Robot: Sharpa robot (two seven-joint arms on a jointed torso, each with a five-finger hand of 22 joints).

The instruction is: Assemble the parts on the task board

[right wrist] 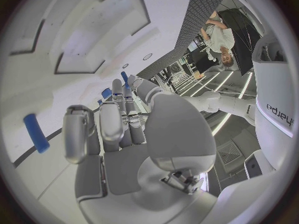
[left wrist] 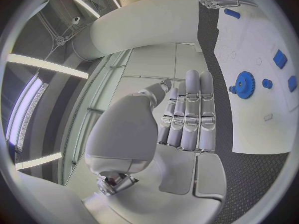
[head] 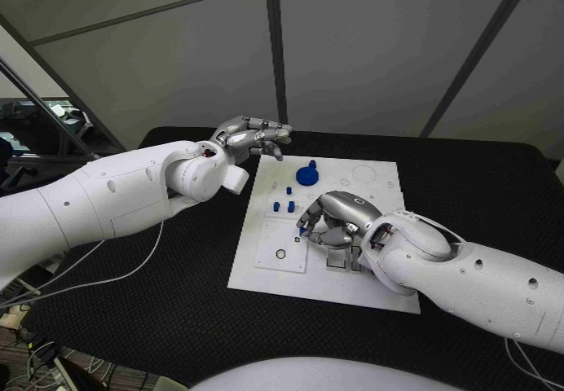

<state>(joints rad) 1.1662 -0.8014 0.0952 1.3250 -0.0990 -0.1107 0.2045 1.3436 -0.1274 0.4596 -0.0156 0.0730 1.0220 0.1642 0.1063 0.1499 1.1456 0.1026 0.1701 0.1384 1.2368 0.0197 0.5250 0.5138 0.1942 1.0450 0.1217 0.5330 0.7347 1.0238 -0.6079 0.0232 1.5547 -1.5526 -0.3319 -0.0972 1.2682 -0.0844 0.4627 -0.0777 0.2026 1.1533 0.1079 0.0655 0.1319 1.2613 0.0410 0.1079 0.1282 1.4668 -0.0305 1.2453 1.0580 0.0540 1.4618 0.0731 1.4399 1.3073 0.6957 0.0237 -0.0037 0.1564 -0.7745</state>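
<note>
Hovering over the flat white task board (head: 265,269), the silver right hand (head: 332,218) is seen curled; the small blue peg (right wrist: 36,133) at its fingertips is grasped. Beyond the board's far corner, the silver left hand (head: 250,136) is held released, so seating a peg is judged next.

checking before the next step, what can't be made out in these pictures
- Head view: the right robot hand covers the middle of the board; what lies beneath it cannot be told.
- Right wrist view: a blue peg is held in the fingers, partly hidden.
- Head view: the board's small holes are too small to read.
- Left wrist view: the edge of the view cuts off part of the board.
</note>
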